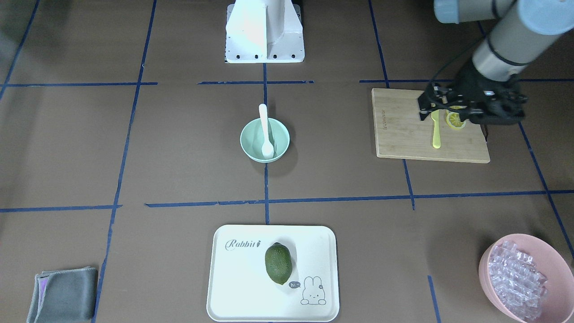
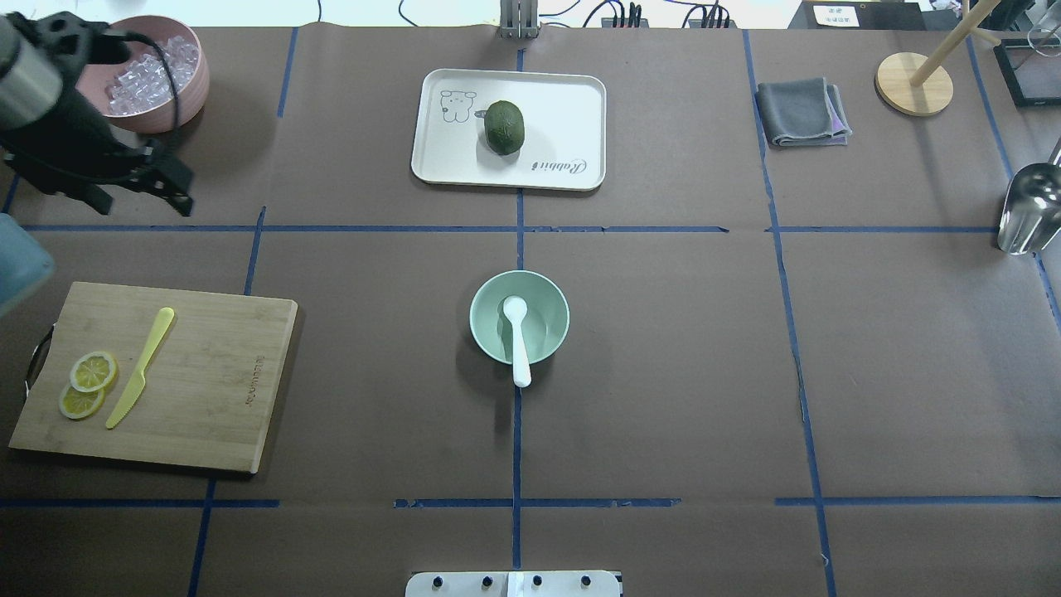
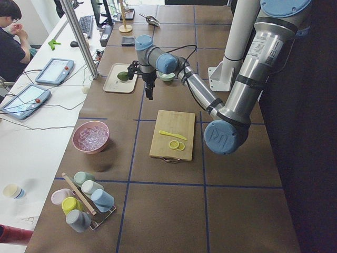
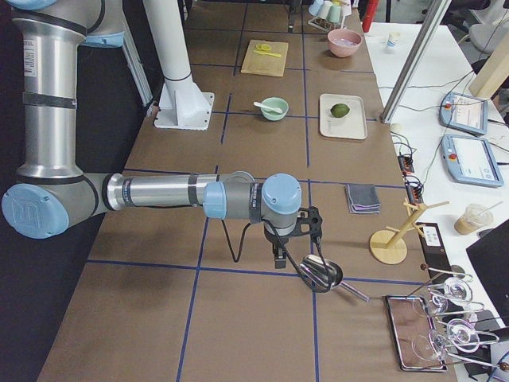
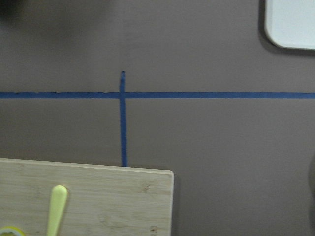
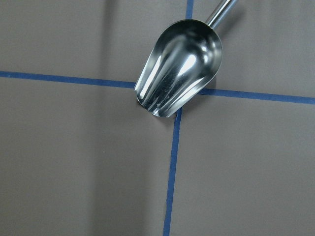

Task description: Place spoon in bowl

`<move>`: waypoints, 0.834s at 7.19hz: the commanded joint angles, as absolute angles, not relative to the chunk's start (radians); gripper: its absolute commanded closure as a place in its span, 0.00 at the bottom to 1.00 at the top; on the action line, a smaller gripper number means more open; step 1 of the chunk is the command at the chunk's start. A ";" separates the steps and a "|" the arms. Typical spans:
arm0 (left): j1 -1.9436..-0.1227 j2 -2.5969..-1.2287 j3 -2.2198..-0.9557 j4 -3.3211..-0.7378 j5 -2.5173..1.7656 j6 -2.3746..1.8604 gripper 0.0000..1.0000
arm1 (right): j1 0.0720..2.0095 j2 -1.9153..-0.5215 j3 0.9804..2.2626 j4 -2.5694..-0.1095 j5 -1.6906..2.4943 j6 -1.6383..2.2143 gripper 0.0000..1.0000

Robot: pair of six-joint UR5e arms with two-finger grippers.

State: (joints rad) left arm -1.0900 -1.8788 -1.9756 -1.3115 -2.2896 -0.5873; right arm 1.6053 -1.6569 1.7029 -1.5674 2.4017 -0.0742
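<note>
the spoon [image 2: 517, 340] lies in the bowl [image 2: 557, 308], scoop inside, handle over the rim, well apart to the right of the open, empty left hand [image 2: 145, 206]. right hand [image 4: 290, 247]: open, empty.

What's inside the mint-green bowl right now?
Only the white spoon: scoop inside the bowl, handle leaning over its rim. The floor beneath the scoop is covered.

Even, bright overhead light. Soft shadow beside bowl [image 2: 549, 327]. Glare on metal scoop [image 6: 179, 69]. Left wrist view slightly soft.
</note>
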 commanded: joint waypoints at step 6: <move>-1.580 -1.684 -1.620 -1.330 -2.356 0.231 0.00 | 1.605 -1.629 1.644 -1.485 2.405 -0.012 0.00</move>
State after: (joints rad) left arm -1.5090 -1.6900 -1.7027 -1.3254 -2.3442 0.1261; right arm 1.6046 -1.6270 1.6434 -1.4858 2.4022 -0.0133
